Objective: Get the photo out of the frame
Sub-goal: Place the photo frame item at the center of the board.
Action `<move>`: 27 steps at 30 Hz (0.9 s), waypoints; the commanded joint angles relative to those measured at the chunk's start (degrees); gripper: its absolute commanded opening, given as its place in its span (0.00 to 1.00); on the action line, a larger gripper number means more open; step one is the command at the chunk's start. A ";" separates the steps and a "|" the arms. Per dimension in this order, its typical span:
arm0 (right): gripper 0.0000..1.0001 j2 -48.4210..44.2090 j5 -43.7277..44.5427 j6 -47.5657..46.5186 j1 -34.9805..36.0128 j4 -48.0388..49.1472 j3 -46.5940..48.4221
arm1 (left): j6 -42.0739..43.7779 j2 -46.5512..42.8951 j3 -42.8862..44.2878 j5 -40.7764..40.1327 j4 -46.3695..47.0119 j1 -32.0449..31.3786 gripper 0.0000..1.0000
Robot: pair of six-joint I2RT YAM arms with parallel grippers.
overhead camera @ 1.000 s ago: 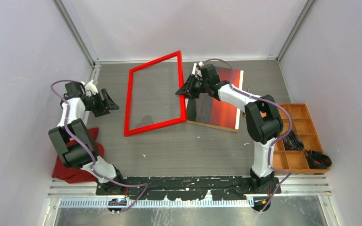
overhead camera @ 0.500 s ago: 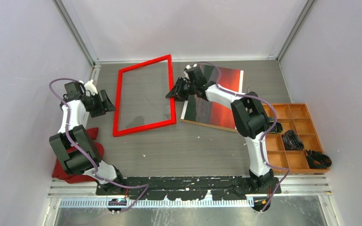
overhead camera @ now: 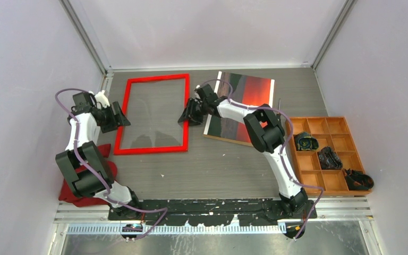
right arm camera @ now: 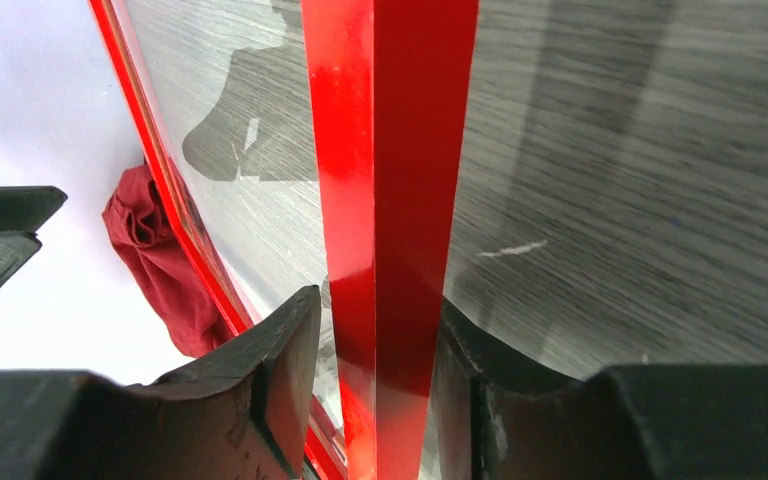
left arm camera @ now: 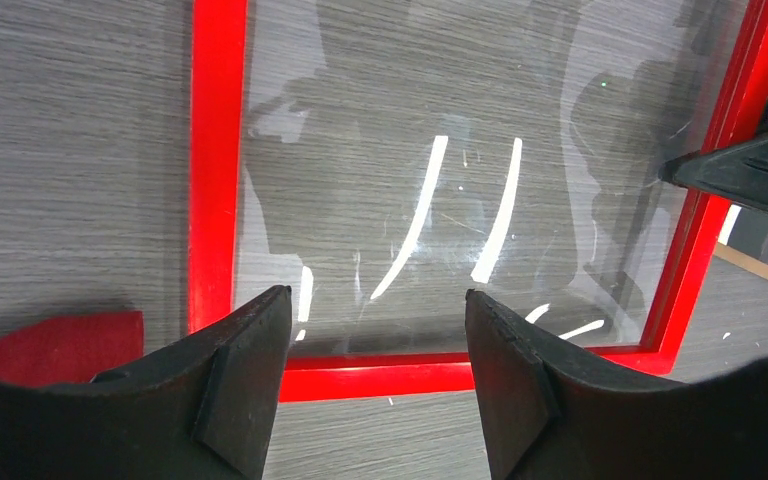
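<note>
Photo (overhead camera: 255, 93), a large rectangular sunset print in red-orange with a thin white edge, lies out of the thin-railed red rectangular frame (overhead camera: 154, 79). It sits just to the frame's right on the grey table (overhead camera: 218, 164), partly under the right arm. On the right gripper (overhead camera: 185, 119) the jaws straddle the frame's right rail; whether they pinch it cannot be told. On the left gripper (overhead camera: 125, 114) the jaws stand wide and empty by the left rail. Risk: lifting with the rail pinched tips the frame onto the print. A low retreat scuffs it.
</note>
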 commanded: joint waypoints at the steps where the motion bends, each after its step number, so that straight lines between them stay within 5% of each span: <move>1: 0.48 0.35 -2.67 -1.54 1.10 0.10 6.51 | 0.06 -2.50 -0.17 -0.53 1.00 0.01 0.65; 16: 0.71 0.61 2.64 -9.31 1.53 -8.95 10.11 | 0.14 -2.62 -0.78 1.19 0.60 0.08 0.65; 27: 0.73 -0.38 8.35 -13.50 2.34 -13.97 11.52 | -0.03 -2.05 -0.92 2.82 0.65 0.65 0.65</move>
